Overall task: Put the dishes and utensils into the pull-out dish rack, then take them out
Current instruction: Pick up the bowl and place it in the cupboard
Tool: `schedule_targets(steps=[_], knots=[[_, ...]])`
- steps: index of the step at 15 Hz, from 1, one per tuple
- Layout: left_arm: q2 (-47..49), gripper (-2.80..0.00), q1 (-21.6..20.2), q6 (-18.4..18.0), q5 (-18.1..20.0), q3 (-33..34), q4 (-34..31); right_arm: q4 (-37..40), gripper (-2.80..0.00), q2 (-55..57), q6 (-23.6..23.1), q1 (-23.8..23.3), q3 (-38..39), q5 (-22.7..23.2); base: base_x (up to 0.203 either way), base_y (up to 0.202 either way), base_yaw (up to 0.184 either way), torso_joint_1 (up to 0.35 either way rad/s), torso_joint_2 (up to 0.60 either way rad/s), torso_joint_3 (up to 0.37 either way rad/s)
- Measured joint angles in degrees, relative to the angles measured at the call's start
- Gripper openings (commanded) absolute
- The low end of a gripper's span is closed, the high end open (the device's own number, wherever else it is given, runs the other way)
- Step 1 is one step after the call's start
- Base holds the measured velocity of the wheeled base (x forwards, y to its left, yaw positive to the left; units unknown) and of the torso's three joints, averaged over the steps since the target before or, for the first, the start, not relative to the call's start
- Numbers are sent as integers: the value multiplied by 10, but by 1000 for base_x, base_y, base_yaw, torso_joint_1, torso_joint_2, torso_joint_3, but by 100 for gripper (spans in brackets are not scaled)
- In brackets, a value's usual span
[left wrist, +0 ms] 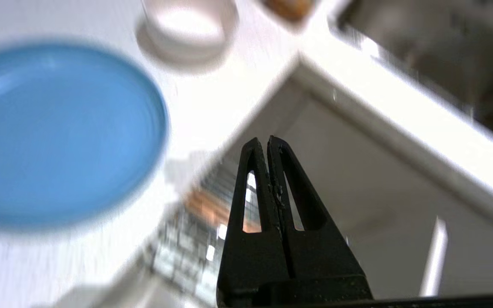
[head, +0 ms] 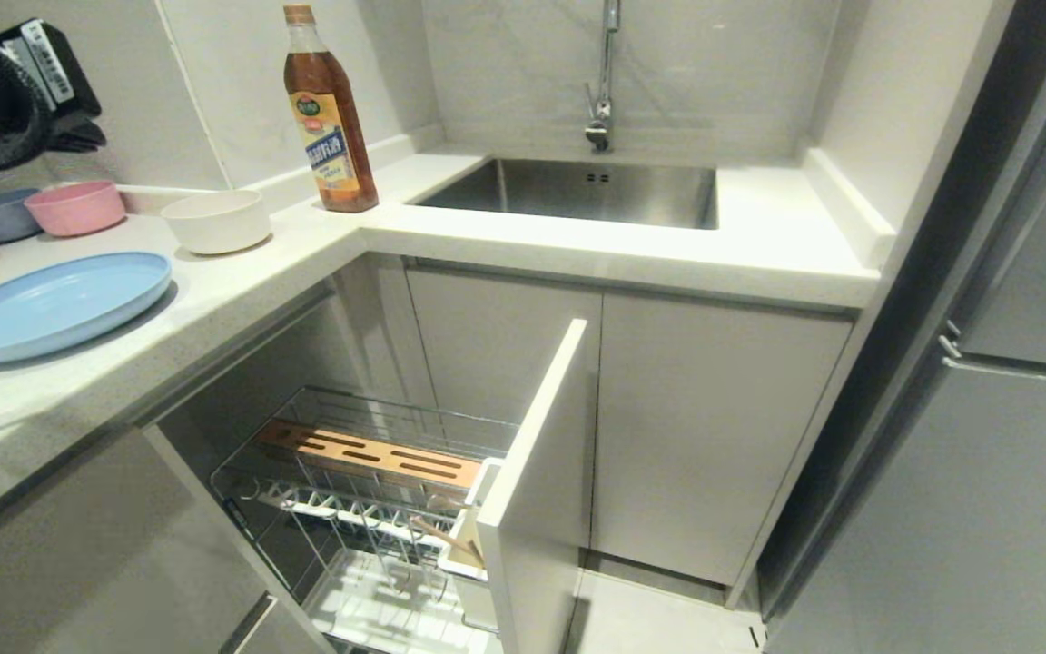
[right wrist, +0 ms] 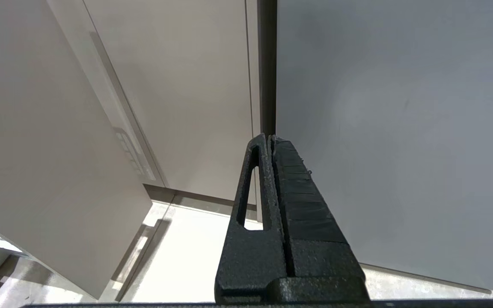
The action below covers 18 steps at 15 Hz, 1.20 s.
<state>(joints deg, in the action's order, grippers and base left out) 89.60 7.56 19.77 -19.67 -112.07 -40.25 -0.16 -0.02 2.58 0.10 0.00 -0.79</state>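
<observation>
left hand (left wrist: 268, 143): fingers together, empty, over desk edge | plate (head: 51, 304): flat near desk front edge | rack (head: 369, 490): pulled out below | advice: part fingers, pinch plate rim, lift level

A wide, shallow light-blue plate (head: 53, 304) lies flat on the white counter at the left. A smaller round white bowl (head: 216, 221) stands upright beyond it. Lower, the chrome wire pull-out dish rack (head: 378, 509) stands drawn out, thin light wooden chopsticks (head: 446, 537) leaning in its near-right corner.
</observation>
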Motion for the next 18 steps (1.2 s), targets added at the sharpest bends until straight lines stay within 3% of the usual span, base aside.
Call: schedule_targets(steps=[3, 5, 8, 11, 13, 18], knots=[[63, -280, -49, -18, 36, 0, 108, 0, -280, 0, 0, 0, 0, 0, 0, 0, 0, 0, 0, 0], [110, -280, -60, -55, 40, 0, 154, 0, -280, 0, 0, 0, 0, 0, 0, 0, 0, 0, 0, 0], [166, -280, -64, -139, 8, -1, 216, 0, -280, 0, 0, 0, 0, 0, 0, 0, 0, 0, 0, 0], [191, -280, -68, -169, 5, -1, 221, 0, -280, 0, 0, 0, 0, 0, 0, 0, 0, 0, 0, 0], [199, 0, -72, -194, 4, -1, 220, 0, -280, 0, 0, 0, 0, 0, 0, 0, 0, 0, 0, 0], [221, 0, -74, -227, 4, -1, 261, 0, -280, 0, 0, 0, 0, 0, 0, 0, 0, 0, 0, 0]])
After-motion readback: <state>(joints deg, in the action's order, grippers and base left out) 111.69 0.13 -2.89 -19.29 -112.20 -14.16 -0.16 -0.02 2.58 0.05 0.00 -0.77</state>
